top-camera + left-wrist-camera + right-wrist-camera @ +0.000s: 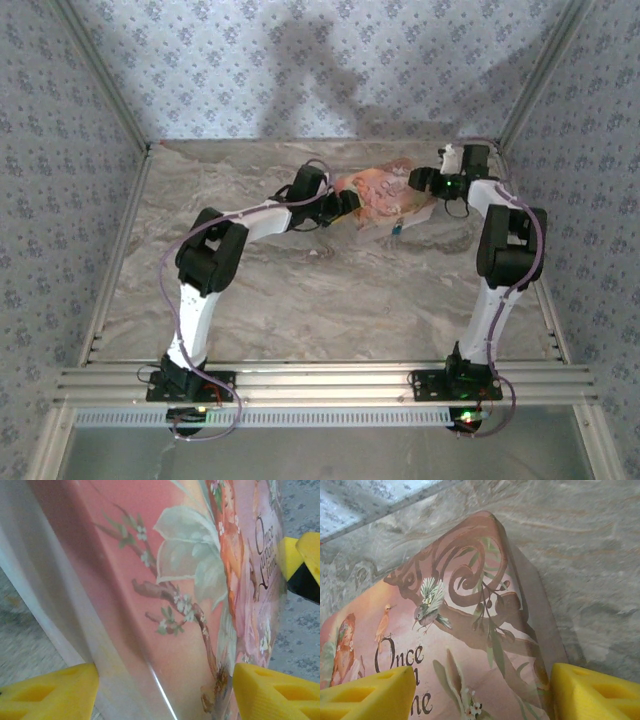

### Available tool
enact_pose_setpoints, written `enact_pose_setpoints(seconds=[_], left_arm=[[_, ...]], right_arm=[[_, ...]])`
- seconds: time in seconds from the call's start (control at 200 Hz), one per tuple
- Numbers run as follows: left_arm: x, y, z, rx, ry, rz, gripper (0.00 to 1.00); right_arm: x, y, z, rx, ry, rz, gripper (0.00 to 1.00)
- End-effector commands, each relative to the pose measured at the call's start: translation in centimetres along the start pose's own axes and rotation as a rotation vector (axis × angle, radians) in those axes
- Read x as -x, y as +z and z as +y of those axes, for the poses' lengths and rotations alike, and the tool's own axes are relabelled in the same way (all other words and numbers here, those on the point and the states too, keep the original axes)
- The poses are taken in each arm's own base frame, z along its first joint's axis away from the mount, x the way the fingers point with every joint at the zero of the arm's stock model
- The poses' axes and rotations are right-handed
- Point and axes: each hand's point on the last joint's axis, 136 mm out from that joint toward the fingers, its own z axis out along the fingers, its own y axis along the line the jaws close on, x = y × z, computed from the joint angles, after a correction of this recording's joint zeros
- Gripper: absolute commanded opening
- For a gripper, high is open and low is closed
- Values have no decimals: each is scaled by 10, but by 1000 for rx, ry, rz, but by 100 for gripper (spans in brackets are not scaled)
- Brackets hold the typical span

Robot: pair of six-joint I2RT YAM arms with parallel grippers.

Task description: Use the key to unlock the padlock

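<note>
**Pincer state.** The left pincer [165, 697] has its fingers set apart with the box [378, 192] filling the gap. Both yellow pads sit against the box edges, so it reads as clamped on the box. The right pincer [482, 695] also has its fingers apart, over the box's far right corner. One pad is at the box edge and the other overlaps the printed face. Whether it grips cannot be told.

**Padlock location.** In the top view a tiny blue speck, judged to be the padlock [397, 228], hangs on the front of the box. It sits against the pale near side of the box.

**Governing relation.** The padlock lies on the base side of both pincers, between them and lower in the top view than either. Neither arm is clearly nearer. Both pincers are at the box, not at the padlock, so either one must let go and move toward the bases to reach it. The padlock's long axis is too small to read.

**Appearance.** The padlock shows only a blue body, far smaller than the box. No shackle detail can be made out. The box is flat and pink-orange, printed with blossoms, birds and lettering under glossy wrap. Where the key lies cannot be told.
</note>
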Motion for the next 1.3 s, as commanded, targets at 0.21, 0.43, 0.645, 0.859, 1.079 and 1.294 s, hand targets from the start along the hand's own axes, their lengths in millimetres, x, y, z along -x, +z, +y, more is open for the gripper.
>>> enact_pose_setpoints(seconds=[0.21, 0.43, 0.645, 0.859, 1.079, 1.294], left_arm=[[-32, -53, -15, 1, 81, 13, 72], [-48, -86, 13, 76, 54, -7, 72], [-63, -115, 47, 177, 33, -45, 73], [-52, -135, 61, 196, 5, -109, 75], [-27, -150, 69, 223, 14, -157, 76], [-5, -158, 78, 284, 51, -185, 78]], right_arm=[[-66, 3, 89, 162, -12, 131, 73], [-111, 0, 118, 172, -33, 177, 74], [-144, -7, 138, 181, -42, 204, 74], [-173, -10, 158, 201, -65, 235, 75], [-192, -14, 178, 217, -95, 268, 75], [-209, -16, 193, 234, -125, 300, 76]])
